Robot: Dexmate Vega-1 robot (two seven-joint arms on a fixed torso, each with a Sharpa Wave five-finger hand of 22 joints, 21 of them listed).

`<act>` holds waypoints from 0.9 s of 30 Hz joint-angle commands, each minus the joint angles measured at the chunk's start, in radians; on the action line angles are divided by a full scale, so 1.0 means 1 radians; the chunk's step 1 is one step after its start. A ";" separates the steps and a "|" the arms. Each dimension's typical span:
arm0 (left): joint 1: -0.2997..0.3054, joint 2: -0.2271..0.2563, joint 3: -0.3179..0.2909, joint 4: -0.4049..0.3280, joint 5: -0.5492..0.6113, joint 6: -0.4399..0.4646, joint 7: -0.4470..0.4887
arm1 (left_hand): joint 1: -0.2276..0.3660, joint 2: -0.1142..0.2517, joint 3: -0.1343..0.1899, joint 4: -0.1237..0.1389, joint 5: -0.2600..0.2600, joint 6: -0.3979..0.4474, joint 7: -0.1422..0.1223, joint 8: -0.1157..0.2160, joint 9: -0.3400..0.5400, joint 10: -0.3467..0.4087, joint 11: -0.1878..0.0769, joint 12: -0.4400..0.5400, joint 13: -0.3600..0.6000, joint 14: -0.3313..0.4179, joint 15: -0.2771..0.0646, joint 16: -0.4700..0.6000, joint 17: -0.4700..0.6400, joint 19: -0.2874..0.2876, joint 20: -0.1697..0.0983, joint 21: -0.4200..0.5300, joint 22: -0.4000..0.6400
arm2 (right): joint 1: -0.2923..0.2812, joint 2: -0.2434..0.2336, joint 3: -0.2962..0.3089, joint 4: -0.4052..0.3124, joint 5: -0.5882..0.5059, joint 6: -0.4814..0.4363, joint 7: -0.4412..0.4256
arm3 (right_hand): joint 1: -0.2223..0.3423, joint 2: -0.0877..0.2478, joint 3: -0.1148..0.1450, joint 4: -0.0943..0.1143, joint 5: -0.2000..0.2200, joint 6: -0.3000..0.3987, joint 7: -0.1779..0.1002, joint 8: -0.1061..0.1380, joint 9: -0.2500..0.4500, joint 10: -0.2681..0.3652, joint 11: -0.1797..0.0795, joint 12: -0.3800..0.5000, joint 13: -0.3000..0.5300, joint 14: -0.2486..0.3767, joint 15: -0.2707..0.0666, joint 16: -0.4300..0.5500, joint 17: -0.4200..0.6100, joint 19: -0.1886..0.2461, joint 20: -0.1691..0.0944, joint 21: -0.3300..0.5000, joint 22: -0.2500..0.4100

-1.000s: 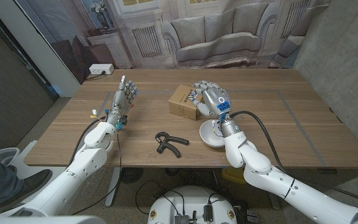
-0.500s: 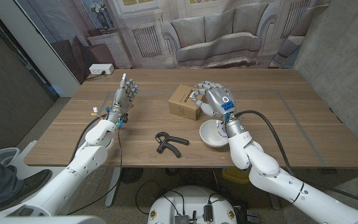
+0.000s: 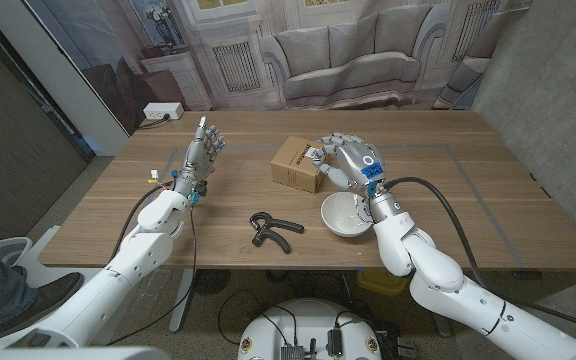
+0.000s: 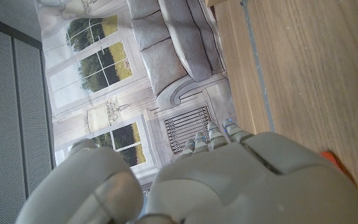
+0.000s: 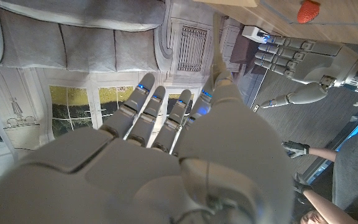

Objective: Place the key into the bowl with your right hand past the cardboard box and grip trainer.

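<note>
Right hand [image 3: 346,163] drifted rightward over one bowl [image 3: 346,215], grip unclear, one cardboard box [image 3: 295,164], left hand [image 3: 199,157] wide

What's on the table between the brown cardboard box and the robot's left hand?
A red strawberry. In the head view, it lies between the brown cardboard box and the left hand, mostly hidden by that hand. The black grip trainer sits nearer the front edge.
</note>
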 commanded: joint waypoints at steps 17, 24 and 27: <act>0.013 0.019 -0.003 -0.031 0.010 0.017 0.019 | 0.009 0.004 -0.007 0.000 -0.003 0.000 0.001 0.002 0.003 0.004 0.001 0.001 0.002 0.004 0.001 0.000 0.002 -0.003 0.000 -0.001 0.006 | -0.098 -0.012 0.058 -0.067 0.003 -0.058 0.047 | -0.003 0.007 -0.014 -0.001 -0.001 0.009 -0.005 -0.003 0.007 0.002 0.005 -0.004 0.003 -0.008 -0.149 0.000 -0.001 0.005 -0.110 -0.002 0.001; -0.018 0.000 0.014 0.006 0.009 0.019 -0.001 | 0.009 0.005 -0.008 0.000 -0.003 0.001 0.000 0.002 0.003 0.003 0.000 0.000 0.002 0.006 0.001 0.000 0.002 -0.002 0.000 0.000 0.006 | -0.138 -0.011 0.076 -0.089 -0.001 -0.085 0.020 | -0.003 0.008 -0.015 -0.001 -0.002 0.009 -0.005 -0.005 0.009 0.003 0.007 -0.005 0.003 -0.008 -0.148 0.000 -0.001 0.005 -0.109 -0.004 0.001; -0.026 -0.004 0.018 0.014 0.009 0.021 -0.006 | 0.010 0.005 -0.009 0.000 -0.004 0.001 0.001 0.002 0.003 0.003 0.000 0.000 0.002 0.005 0.001 0.000 0.002 -0.002 0.001 0.000 0.006 | -0.149 -0.012 0.078 -0.095 -0.003 -0.093 0.020 | -0.002 0.008 -0.015 -0.001 -0.002 0.009 -0.004 -0.005 0.009 0.003 0.007 -0.004 0.003 -0.008 -0.149 0.000 -0.001 0.005 -0.109 -0.004 0.001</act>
